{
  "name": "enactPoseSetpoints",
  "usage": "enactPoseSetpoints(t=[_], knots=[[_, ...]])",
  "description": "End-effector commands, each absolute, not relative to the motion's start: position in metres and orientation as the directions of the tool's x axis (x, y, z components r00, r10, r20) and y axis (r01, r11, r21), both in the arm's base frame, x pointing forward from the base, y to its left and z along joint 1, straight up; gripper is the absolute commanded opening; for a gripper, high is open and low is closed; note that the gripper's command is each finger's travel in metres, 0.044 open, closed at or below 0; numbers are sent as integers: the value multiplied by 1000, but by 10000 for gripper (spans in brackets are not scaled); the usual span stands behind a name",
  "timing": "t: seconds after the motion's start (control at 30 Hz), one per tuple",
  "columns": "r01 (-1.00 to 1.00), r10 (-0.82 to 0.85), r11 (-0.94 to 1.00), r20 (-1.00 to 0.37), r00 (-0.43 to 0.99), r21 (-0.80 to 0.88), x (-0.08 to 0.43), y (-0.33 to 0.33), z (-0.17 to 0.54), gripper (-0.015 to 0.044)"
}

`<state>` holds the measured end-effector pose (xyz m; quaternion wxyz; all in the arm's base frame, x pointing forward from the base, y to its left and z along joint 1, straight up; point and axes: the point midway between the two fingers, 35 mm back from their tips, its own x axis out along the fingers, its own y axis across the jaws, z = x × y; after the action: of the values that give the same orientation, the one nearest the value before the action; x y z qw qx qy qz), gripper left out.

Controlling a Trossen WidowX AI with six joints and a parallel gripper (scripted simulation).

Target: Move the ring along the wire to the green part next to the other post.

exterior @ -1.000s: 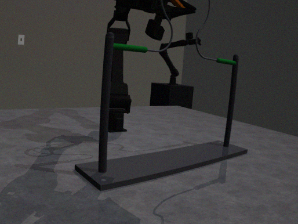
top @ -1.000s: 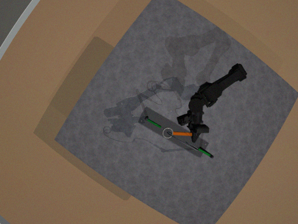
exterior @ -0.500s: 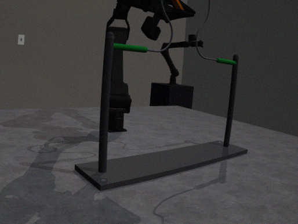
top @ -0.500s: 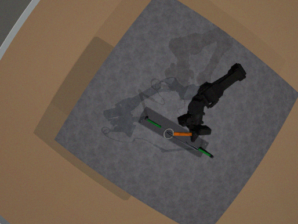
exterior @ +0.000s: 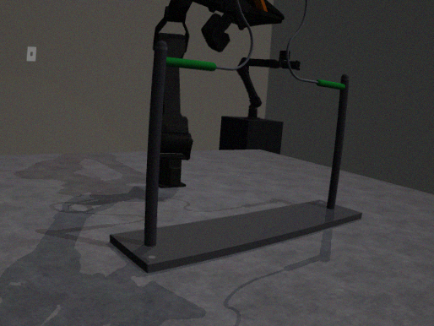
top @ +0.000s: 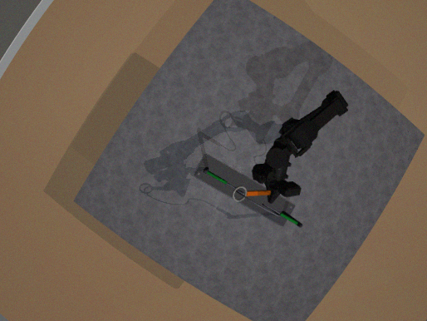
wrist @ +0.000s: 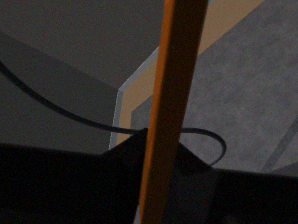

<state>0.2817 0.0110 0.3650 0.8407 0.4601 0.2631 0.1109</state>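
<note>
The pincer (top: 272, 194) is clamped on the orange handle (top: 257, 193), which in the top view runs out sideways to the ring (top: 239, 194); the ring sits over the middle stretch of the wire (top: 253, 202), roughly halfway between the two green parts, so the carry is under way but far from finished. From the top the wire appears to pass through the ring, though whether ring and thin grey wire are apart or touching cannot be told at this size; the wrist view shows only the handle (wrist: 172, 110) running up between the dark jaws, with the wire (wrist: 65, 112) curving behind it. In the exterior view the ring is cut off above the frame; the wire climbs out of sight from the left green part (exterior: 191, 64) and comes back down to the right green part (exterior: 331, 84), so the ring seems to be riding the high loop between the posts. Neither green part carries the ring now. Judging by this, what is left: follow the rest of the bend to the destination green part, hang the ring there, part the pincer, and draw the arm (top: 307, 125) away from the stand (exterior: 236, 236) on the table (exterior: 380, 274).
</note>
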Motion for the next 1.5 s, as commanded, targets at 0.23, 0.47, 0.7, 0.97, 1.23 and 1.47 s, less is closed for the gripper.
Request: enactPoseSetpoints(t=[0.23, 0.47, 0.7, 0.97, 1.23, 1.47], knots=[[44, 373, 667, -384, 844, 744, 282, 8, 363, -150], [40, 337, 729, -409, 848, 683, 282, 6, 361, -150], [36, 298, 786, -430, 852, 617, 282, 4, 359, -150], [33, 253, 844, -450, 857, 536, 283, 1, 356, -150], [30, 205, 893, -465, 861, 450, 283, -2, 354, -150], [29, 162, 928, -474, 865, 370, 283, -5, 353, -150]])
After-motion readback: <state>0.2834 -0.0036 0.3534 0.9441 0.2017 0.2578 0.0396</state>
